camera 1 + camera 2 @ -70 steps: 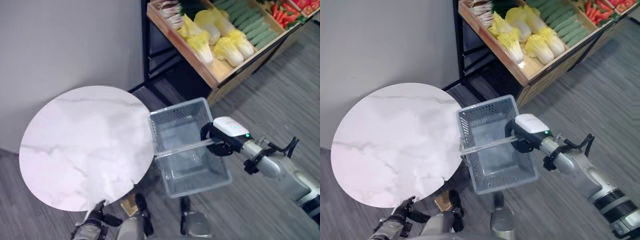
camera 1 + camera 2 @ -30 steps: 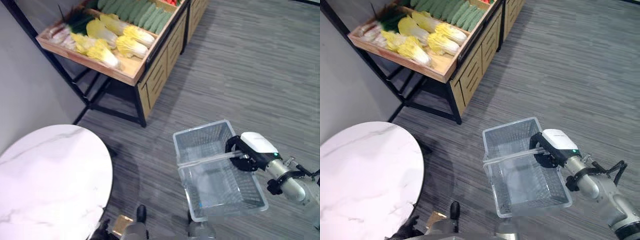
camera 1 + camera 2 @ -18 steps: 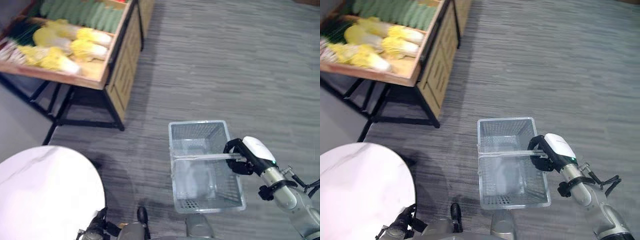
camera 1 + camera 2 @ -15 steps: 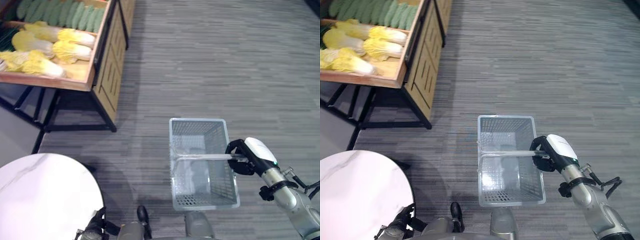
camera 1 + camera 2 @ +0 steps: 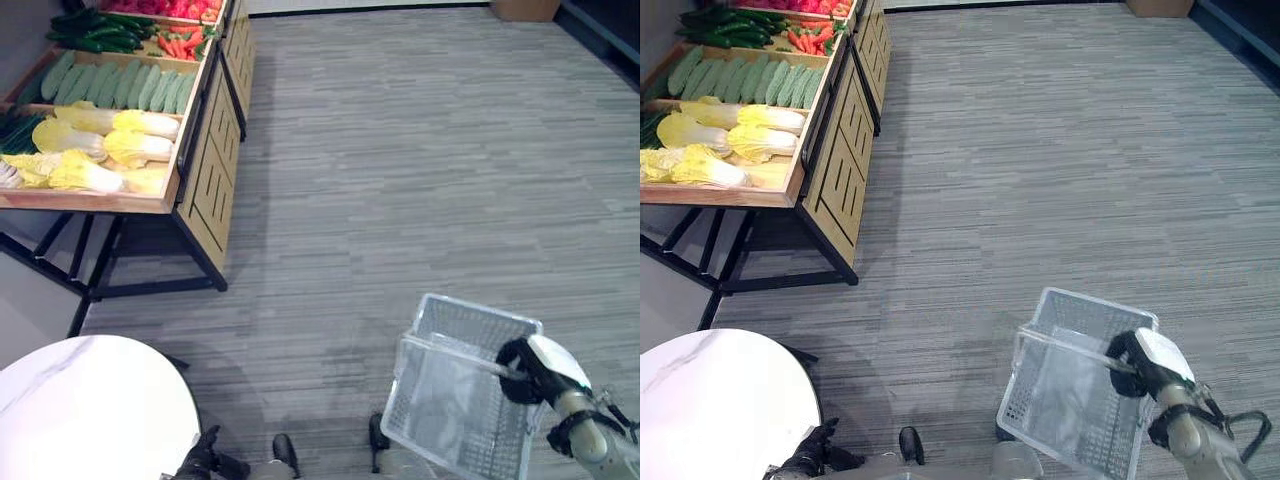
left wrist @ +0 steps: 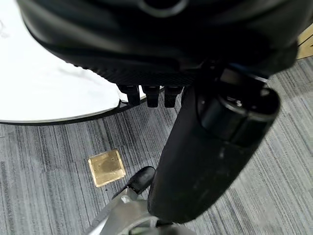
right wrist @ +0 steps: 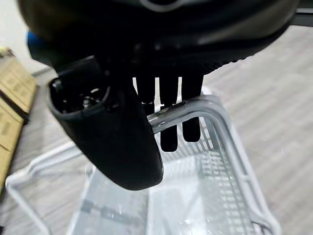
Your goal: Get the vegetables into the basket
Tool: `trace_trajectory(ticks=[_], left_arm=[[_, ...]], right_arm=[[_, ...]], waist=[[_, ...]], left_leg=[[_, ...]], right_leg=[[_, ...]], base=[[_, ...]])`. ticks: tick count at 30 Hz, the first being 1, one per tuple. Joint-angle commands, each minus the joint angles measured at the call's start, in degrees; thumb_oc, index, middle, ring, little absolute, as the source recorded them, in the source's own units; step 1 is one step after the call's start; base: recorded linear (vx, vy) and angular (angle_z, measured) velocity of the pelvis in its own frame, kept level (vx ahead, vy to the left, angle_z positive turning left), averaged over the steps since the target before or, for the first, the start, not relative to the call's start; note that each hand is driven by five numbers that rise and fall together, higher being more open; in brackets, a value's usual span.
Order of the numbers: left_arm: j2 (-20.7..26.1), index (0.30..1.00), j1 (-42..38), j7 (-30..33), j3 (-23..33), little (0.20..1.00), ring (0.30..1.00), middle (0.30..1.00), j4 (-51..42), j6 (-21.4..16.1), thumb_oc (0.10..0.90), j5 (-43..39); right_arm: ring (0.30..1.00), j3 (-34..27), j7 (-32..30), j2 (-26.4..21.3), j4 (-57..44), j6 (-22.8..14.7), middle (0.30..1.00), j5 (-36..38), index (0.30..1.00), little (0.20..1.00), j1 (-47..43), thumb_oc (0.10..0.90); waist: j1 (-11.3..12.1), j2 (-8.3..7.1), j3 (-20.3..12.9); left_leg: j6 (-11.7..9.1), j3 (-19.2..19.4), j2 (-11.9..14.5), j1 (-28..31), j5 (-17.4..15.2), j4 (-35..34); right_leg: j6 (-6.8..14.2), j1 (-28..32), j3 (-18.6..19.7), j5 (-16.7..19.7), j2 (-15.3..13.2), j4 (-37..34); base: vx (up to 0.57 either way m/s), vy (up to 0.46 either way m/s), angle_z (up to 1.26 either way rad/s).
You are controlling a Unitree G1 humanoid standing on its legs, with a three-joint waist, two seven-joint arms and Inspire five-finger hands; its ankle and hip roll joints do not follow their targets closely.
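Vegetable stand [image 5: 120, 110] well apart from basket [image 5: 450, 400].

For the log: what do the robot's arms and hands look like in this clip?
The right hand is dark with a white cover on its back, on a silver-grey forearm ringed by a black wrist band. The left hand is dark all over. In the wrist views both look matte black, with a bulky rounded thumb and slim fingers.

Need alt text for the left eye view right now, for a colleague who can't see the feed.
The right hand holds an empty plastic basket by its handle above grey carpet, at lower right. A wooden stand of cabbages and cucumbers sits at upper left, a round white table at lower left.
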Motion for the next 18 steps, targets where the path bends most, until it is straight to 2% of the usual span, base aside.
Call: trace_trajectory(ticks=[1,2,3,4,5,6,9,10,18], left_arm=[[2.6,1.000,-2.4,0.1,0.5,1.000,1.000,1.000,-0.6,-1.1,0.900,0.1],[2.5,1.000,-2.3,0.5,0.0,1.000,1.000,1.000,-2.0,-1.4,0.900,-1.1],[2.5,1.000,-2.3,0.5,0.0,1.000,1.000,1.000,-2.0,-1.3,0.900,-1.1],[2.3,1.000,-2.5,0.6,-0.2,1.000,1.000,1.000,-1.9,-1.4,0.900,-1.6],[1.7,1.000,-2.7,1.2,-0.4,1.000,1.000,1.000,-1.1,-1.3,0.900,-1.8],[1.4,1.000,-2.8,1.4,-0.7,1.000,1.000,1.000,-0.5,-1.3,0.900,-1.8],[1.1,1.000,-2.7,1.6,-0.6,1.000,1.000,1.000,0.4,-1.1,0.900,-1.3],[0.8,1.000,-2.6,1.9,-1.2,1.000,1.000,1.000,1.1,-1.0,0.900,-0.8],[0.1,1.000,-2.4,2.1,-1.7,1.000,1.000,1.000,3.1,-1.1,0.900,-0.6]], right_arm=[[0.300,-3.3,-6.0,-1.1,-5.6,-3.0,0.300,-1.0,0.300,0.300,-7.7,0.400],[0.300,-1.9,-6.5,-0.7,-1.5,-2.5,0.300,-1.3,0.300,0.300,-7.8,0.400],[0.300,-1.7,-6.6,-0.7,-1.4,-2.6,0.300,-1.3,0.300,0.300,-7.9,0.400],[0.300,-1.5,-6.8,-0.5,0.2,-2.2,0.300,-1.0,0.300,0.300,-8.2,0.400],[0.300,-1.1,-7.5,0.2,3.3,-1.9,0.300,-0.3,0.300,0.300,-8.8,0.400],[0.300,-0.8,-8.0,0.7,4.9,-1.7,0.300,-0.3,0.300,0.300,-9.1,0.400],[0.300,0.0,-8.2,1.6,6.7,-1.6,0.300,-0.2,0.300,0.300,-9.2,0.400],[0.300,1.6,-8.3,3.1,11.8,-1.2,0.300,1.1,0.300,0.300,-10.4,0.400],[0.300,7.5,-6.7,9.6,27.5,-0.9,0.300,5.8,0.300,0.300,-15.5,0.400]], waist=[[1.4,-3.50,1.3],[2.0,-3.60,1.9],[1.9,-3.61,1.9],[2.2,-3.59,2.1],[2.3,-3.71,1.9],[2.6,-3.62,1.9],[2.4,-3.29,1.5],[2.5,-3.00,0.9],[3.5,-3.18,0.5]], left_leg=[[-1.0,-6.0,-0.2,-1.0,-2.3,5.8],[-1.4,-9.4,-0.6,-2.5,-1.8,9.8],[-1.4,-9.5,-0.6,-2.6,-1.9,10.0],[-1.2,-11.7,-1.7,-3.5,-1.7,9.8],[-0.5,-14.9,-3.6,-5.3,-1.5,6.7],[-0.4,-15.7,-4.2,-6.6,-0.7,6.0],[-0.1,-14.6,-3.8,-5.4,-0.4,4.0],[0.3,-14.2,-4.0,-4.5,-0.1,2.6],[1.4,-12.4,-5.0,-1.3,-0.8,-0.1]], right_leg=[[0.6,0.2,3.8,-4.2,0.8,6.4],[-0.2,0.6,4.2,-4.3,1.7,6.7],[-0.2,0.6,4.1,-4.4,1.7,6.8],[-0.4,0.6,4.4,-4.3,1.8,6.7],[-0.2,0.8,4.5,-4.2,1.7,6.3],[-0.1,0.7,4.8,-3.8,1.9,6.4],[-0.1,0.6,5.1,-4.4,2.4,6.8],[-0.1,0.5,5.2,-4.9,2.4,7.3],[1.0,1.5,6.2,-4.1,1.0,5.8]], base=[[0.02,-0.381,0.22],[0.02,-0.304,0.09],[0.01,-0.173,0.09],[0.01,-0.038,0.03],[0.03,-0.038,0.00],[0.03,-0.017,0.05],[0.06,0.046,-0.01],[0.07,0.087,-0.19],[0.05,0.097,-0.15]])
